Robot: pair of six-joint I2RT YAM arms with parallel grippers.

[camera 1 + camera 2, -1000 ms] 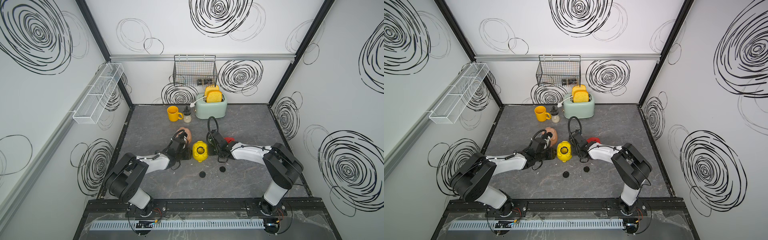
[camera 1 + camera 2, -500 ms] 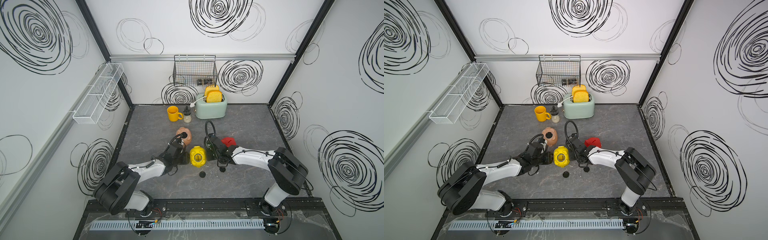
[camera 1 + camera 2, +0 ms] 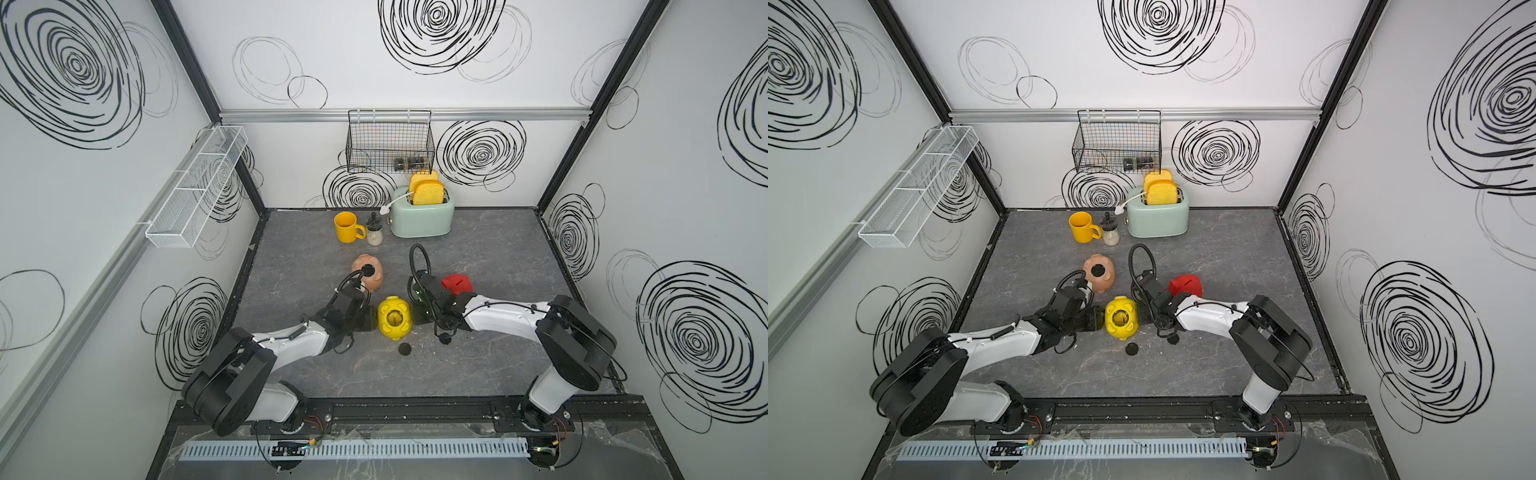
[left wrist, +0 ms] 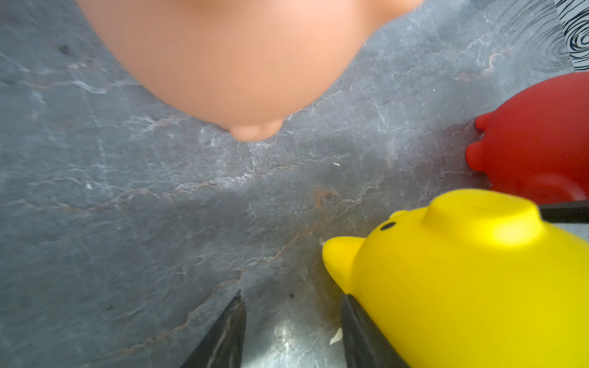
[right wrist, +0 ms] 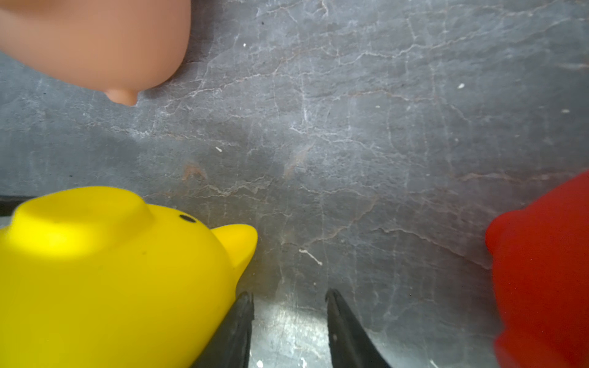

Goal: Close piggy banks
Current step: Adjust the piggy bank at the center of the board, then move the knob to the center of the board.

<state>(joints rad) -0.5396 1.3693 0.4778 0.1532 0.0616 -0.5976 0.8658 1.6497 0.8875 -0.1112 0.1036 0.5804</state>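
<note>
The yellow piggy bank lies belly up mid-table with its round belly hole open. My left gripper sits against its left side and my right gripper against its right side. Both are open with only bare table between the fingers. In the wrist views one finger of each touches the yellow pig. The pale pink pig lies behind my left gripper, a dark round spot on its belly. The red pig stands behind my right wrist.
Two small black round plugs lie on the table in front of the yellow pig. A yellow mug, a small jar and a green toaster stand at the back wall.
Both grippers and the yellow pig between them have shifted toward the table's front. The left jaws have opened wider. The red pig shows more fully behind the right wrist.
</note>
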